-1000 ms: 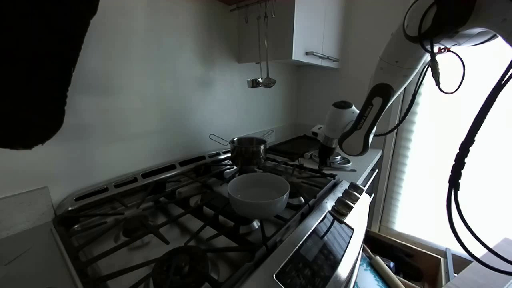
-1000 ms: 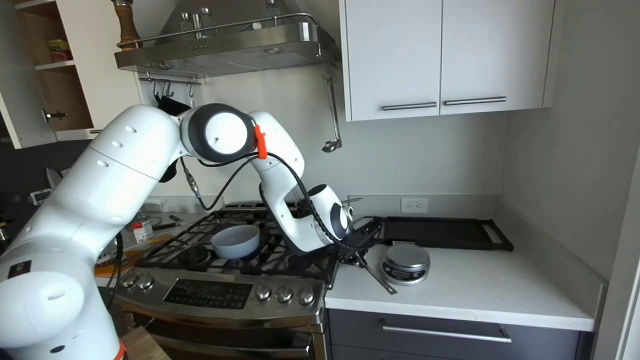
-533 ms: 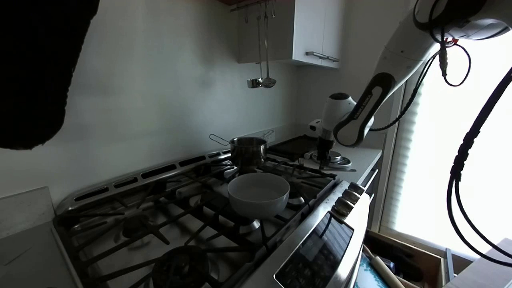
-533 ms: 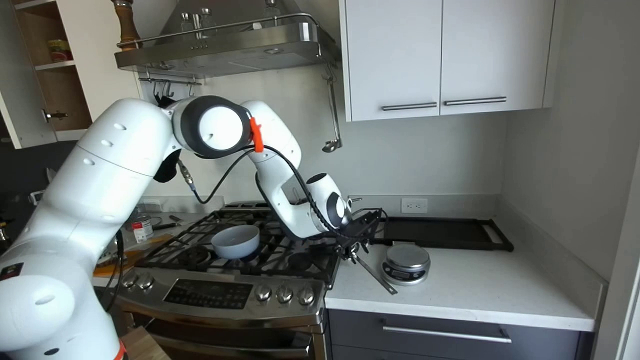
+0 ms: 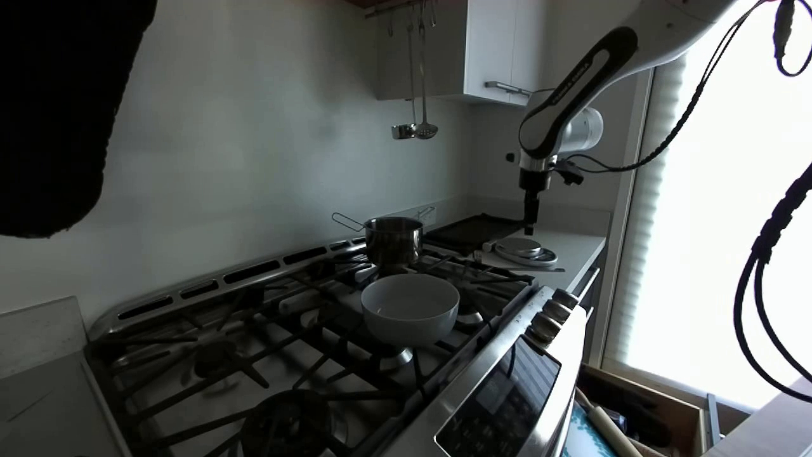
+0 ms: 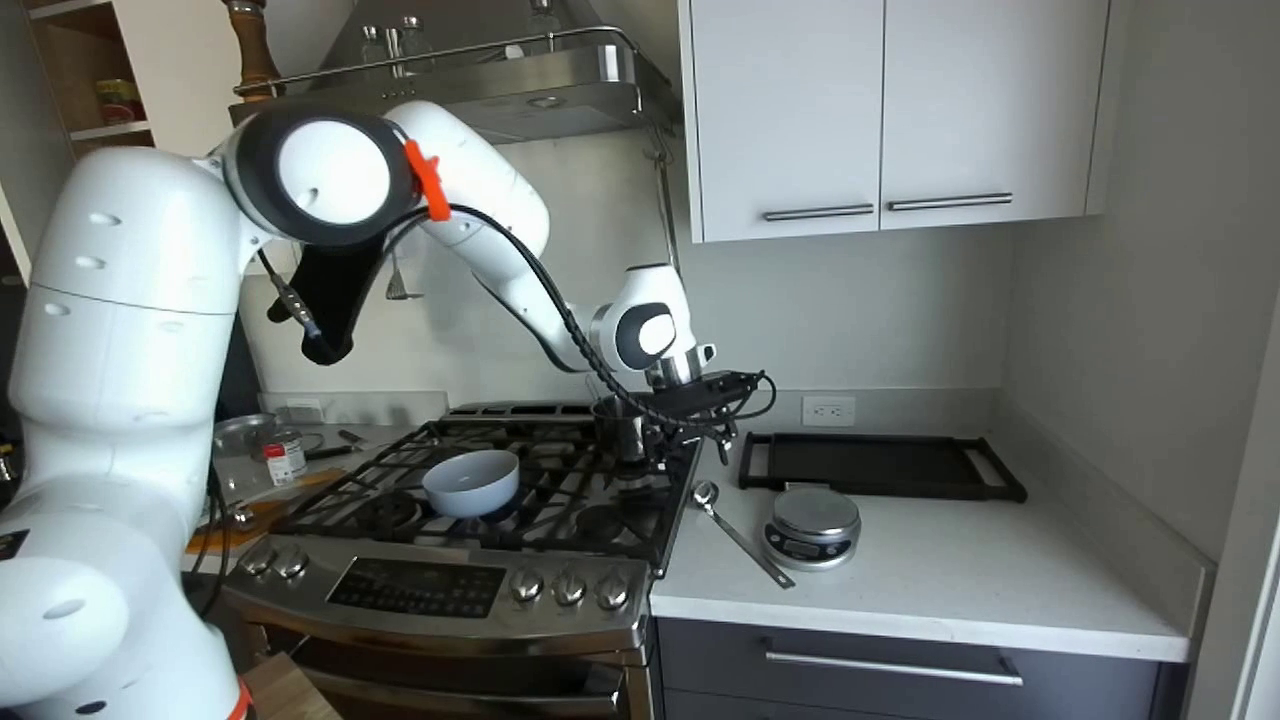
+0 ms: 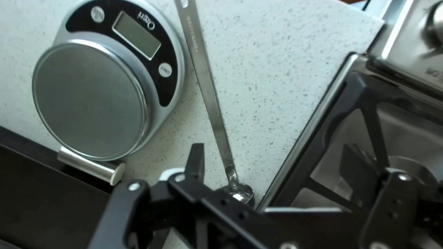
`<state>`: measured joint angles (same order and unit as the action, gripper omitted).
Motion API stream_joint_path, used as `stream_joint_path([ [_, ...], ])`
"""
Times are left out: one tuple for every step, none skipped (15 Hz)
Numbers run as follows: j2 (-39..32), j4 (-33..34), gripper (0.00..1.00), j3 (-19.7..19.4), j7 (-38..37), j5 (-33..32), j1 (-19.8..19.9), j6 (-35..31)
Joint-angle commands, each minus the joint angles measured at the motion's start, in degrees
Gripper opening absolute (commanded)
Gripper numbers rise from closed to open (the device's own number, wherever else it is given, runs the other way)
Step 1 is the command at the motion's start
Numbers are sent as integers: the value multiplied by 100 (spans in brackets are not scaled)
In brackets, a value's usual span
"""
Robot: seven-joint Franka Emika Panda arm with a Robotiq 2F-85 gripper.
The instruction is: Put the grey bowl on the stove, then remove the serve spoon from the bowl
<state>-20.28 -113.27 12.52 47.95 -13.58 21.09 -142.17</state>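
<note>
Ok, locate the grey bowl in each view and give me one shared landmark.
In an exterior view: grey bowl, below the picture's centre.
In an exterior view: grey bowl, below and left of centre.
In the wrist view: not there.
Shared landmark: the stove, under the grey bowl in both exterior views, at right in the wrist view.

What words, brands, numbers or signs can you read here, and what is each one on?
"Ozeri": the kitchen scale, upside down in the wrist view.
"UNIT": a round button on it.
"FRANKA EMIKA": the robot arm, faint, in an exterior view.
Too small or blurred to read: other scale button, spoon engraving, stove markings, container label, cupboard can.
Scale display: no digits visible.
</note>
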Motion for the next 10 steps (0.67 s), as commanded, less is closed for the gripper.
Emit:
stream_joint_path([
  [898, -467, 100, -458, -57, 1163, -215, 545],
  [1079, -541, 100, -586, -106, 1443, -267, 650],
  [1215, -621, 100, -754, -265, 1589, -347, 600],
  [1367, -689, 100, -892, -321, 1702, -410, 723],
  [1497, -784, 100, -1024, -388, 1788, -468, 723],
  [1622, -866, 100, -1127, -246, 1852, -512, 798],
  [1274, -504, 100, -1196, -173, 1682, -639, 706],
  [1354, -547, 100, -1283, -161, 1688, -683, 717],
  [1361, -534, 100, -1326, -161, 1684, -722, 717],
  [1348, -521, 100, -1340, -163, 1682, -752, 717],
])
